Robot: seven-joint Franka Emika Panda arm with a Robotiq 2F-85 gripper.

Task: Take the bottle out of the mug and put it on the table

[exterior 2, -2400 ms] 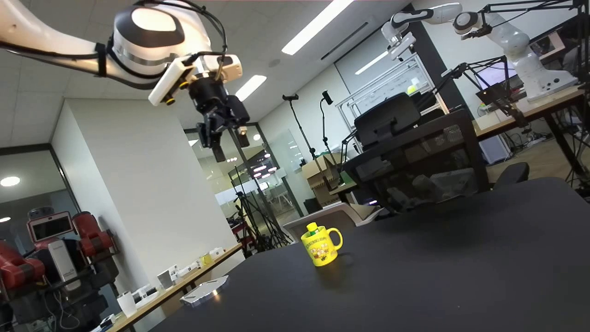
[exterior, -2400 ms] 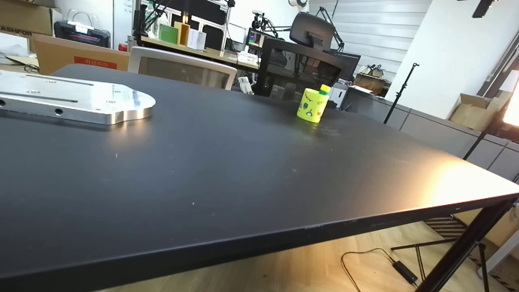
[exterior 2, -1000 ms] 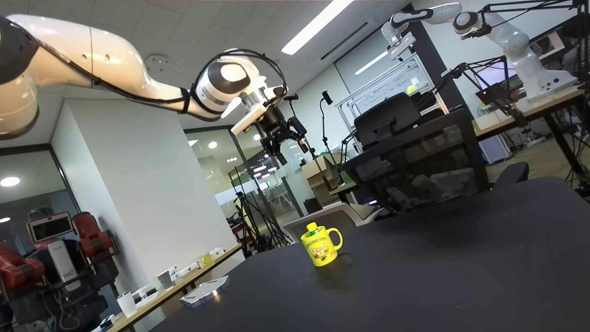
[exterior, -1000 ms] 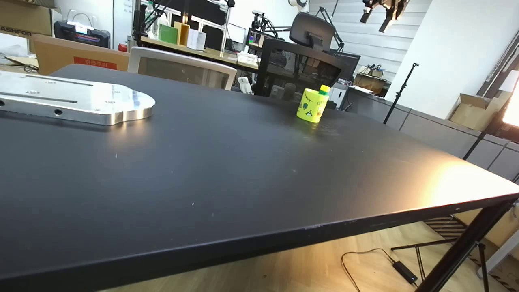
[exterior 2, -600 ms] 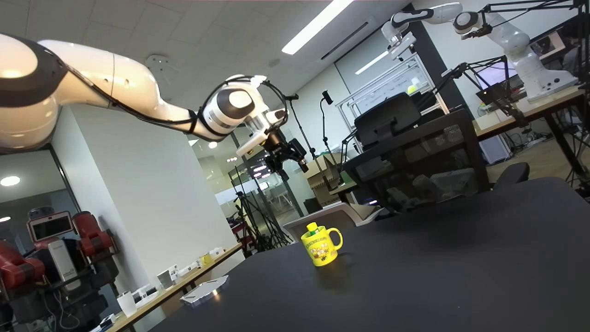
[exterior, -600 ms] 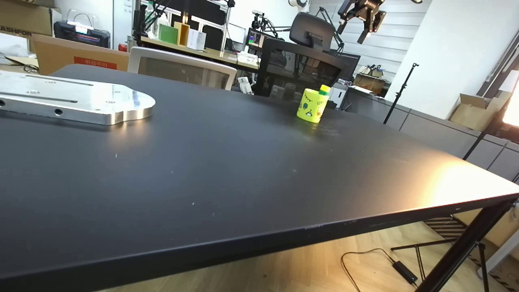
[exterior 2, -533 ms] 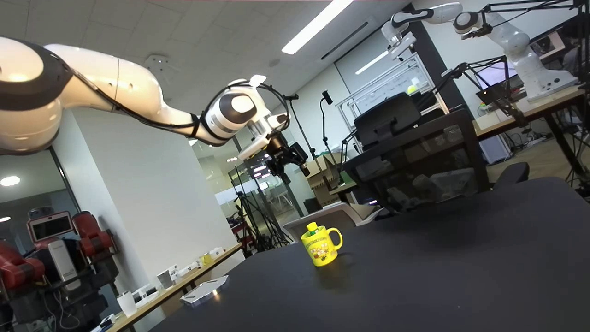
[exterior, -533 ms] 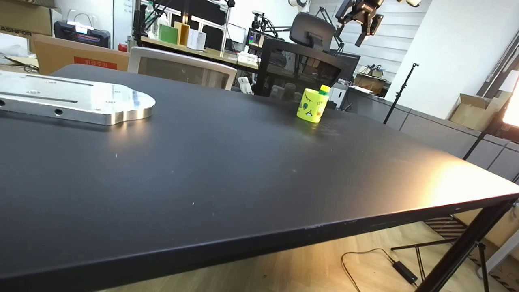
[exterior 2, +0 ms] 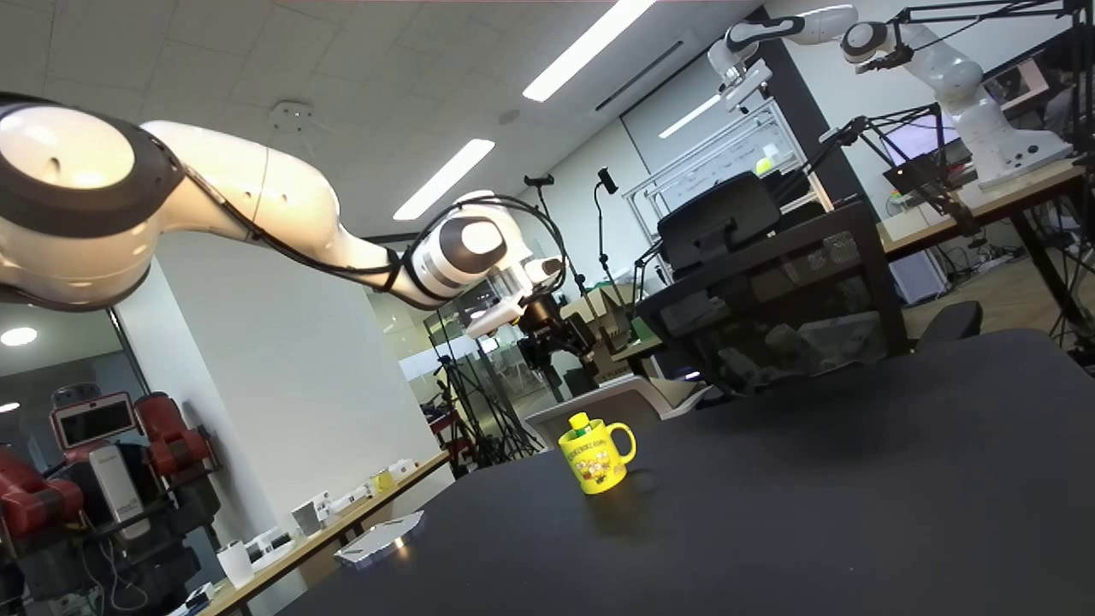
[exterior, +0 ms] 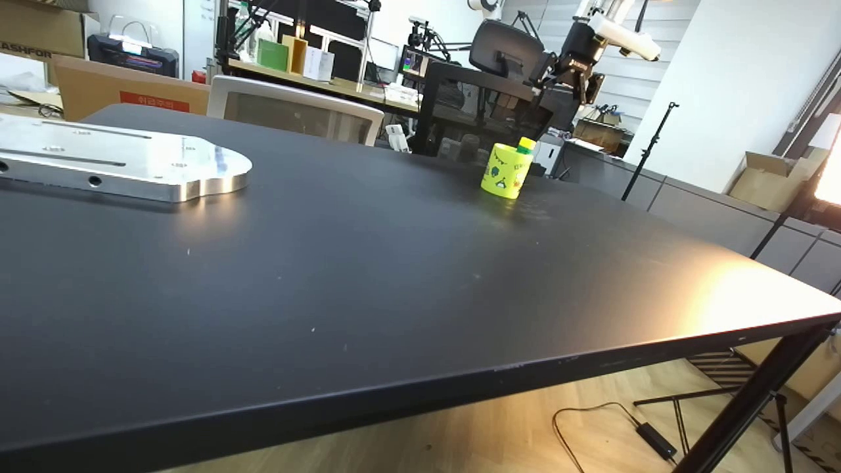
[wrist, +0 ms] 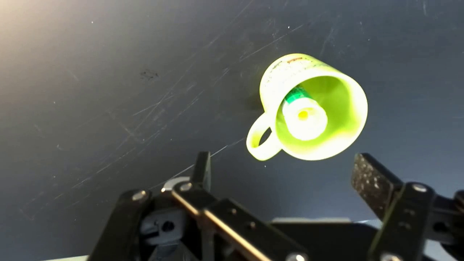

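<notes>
Wrist view, left to right: black, scratched table (wrist: 108,90), brightly lit at upper left. Released gripper (wrist: 282,172) comes in from below, fingers (wrist: 373,185) spread well apart, one to each side. Between them in the picture, beyond the tips and apart from them: yellow-green mug (wrist: 337,105), handle (wrist: 268,149) toward lower left. The bottle (wrist: 304,110) is inside the mug, near its wall on the handle side; cap (wrist: 306,127) overexposed, green band under it.

In an exterior view, left to right: red-labelled carton (exterior: 138,92), dark case (exterior: 131,58) behind it, silver plate (exterior: 125,161) flat on the table, white chair (exterior: 289,115) and black chair (exterior: 483,92) past the far edge. Then mug, upright near that edge; bottle in it, yellow cap and green neck above the rim. Gripper higher and to the right, apart from both. Farther right: stand (exterior: 650,148), box (exterior: 769,184), bright lamp (exterior: 831,167). Adapter (exterior: 656,440) on the floor (exterior: 460,440).

In an exterior view, left to right: red robot (exterior 2: 171,436), partly cut off; small items (exterior 2: 234,565) on a wood bench (exterior 2: 402,486); white arm (exterior 2: 282,197) reaching in from the left edge, gripper at its end above the mug, fingers hard to read here. Mug handle points right. Far right: another arm (exterior 2: 967,103) on a desk (exterior 2: 984,210).
</notes>
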